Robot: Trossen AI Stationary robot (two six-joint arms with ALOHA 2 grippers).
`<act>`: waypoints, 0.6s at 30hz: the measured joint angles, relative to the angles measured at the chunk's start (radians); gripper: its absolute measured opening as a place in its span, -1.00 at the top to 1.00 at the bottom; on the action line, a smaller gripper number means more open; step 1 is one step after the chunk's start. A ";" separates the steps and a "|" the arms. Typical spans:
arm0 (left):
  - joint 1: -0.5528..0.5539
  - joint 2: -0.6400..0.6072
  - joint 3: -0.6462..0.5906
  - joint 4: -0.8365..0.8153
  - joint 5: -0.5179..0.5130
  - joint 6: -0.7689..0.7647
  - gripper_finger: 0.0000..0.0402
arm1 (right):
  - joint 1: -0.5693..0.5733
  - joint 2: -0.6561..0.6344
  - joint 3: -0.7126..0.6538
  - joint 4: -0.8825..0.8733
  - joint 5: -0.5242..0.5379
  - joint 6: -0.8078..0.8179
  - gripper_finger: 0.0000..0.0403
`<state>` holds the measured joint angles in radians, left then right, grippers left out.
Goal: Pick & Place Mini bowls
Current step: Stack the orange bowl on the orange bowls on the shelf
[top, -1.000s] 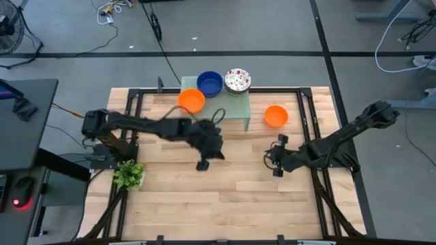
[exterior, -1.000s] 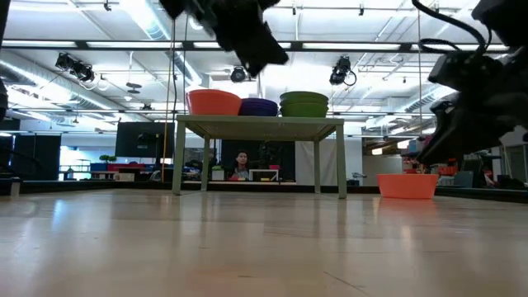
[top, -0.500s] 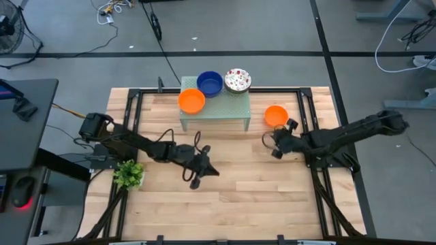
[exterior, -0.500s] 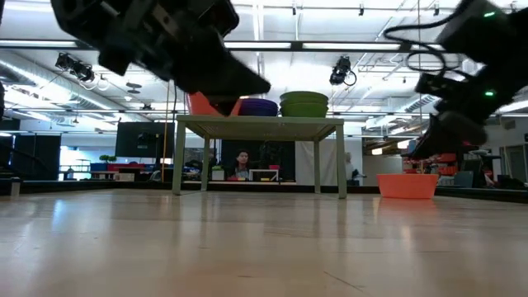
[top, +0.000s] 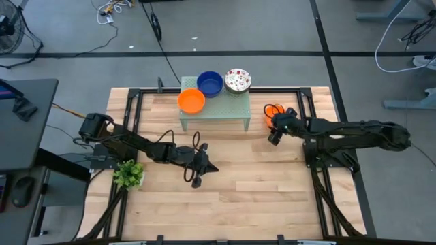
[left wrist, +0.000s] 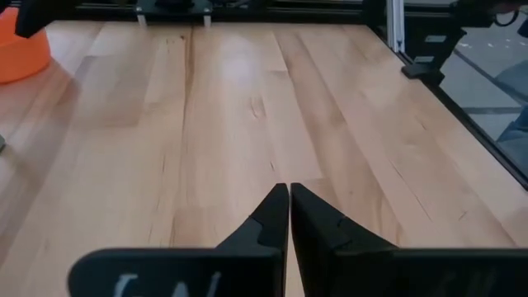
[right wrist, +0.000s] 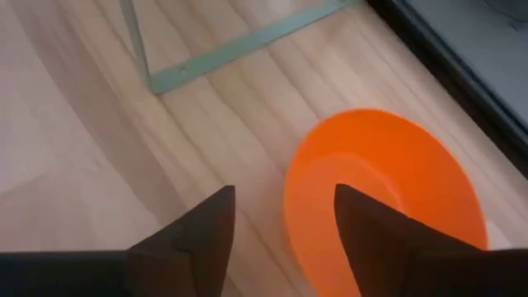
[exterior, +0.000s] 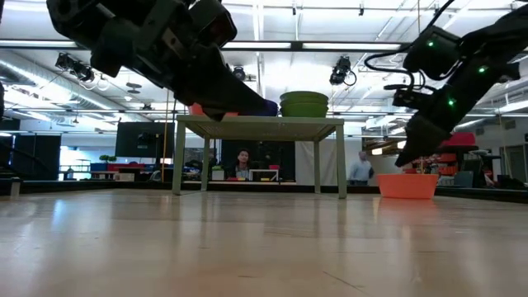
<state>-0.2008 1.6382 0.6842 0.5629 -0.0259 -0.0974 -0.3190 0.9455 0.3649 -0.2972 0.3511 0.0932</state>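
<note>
So far I count three bowls on the stand [top: 214, 107]. One orange bowl [right wrist: 388, 198] remains on the surface, right of centre, my right gripper [right wrist: 280, 227] spread over its near rim. My left gripper [left wrist: 289, 216], pressed together, waits lower centre.

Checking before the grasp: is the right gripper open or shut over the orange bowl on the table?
Open. In the right wrist view, the right gripper shows its two fingers spread apart, with the near rim of the orange bowl between them.
</note>
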 joint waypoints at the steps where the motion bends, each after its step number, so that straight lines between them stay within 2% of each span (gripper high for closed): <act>1: 0.000 0.000 0.000 -0.002 0.000 -0.001 0.90 | -0.008 0.011 0.000 0.007 -0.011 -0.012 -0.06; 8: 0.000 0.000 0.000 -0.015 0.000 -0.004 0.90 | -0.047 0.106 0.000 0.087 -0.031 -0.069 -0.06; 18: 0.000 0.000 0.000 -0.018 0.000 -0.018 0.90 | -0.066 0.166 0.000 0.103 -0.032 -0.109 0.19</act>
<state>-0.2008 1.6382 0.6842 0.5449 -0.0257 -0.1157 -0.3855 1.1114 0.3645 -0.1939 0.3195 -0.0158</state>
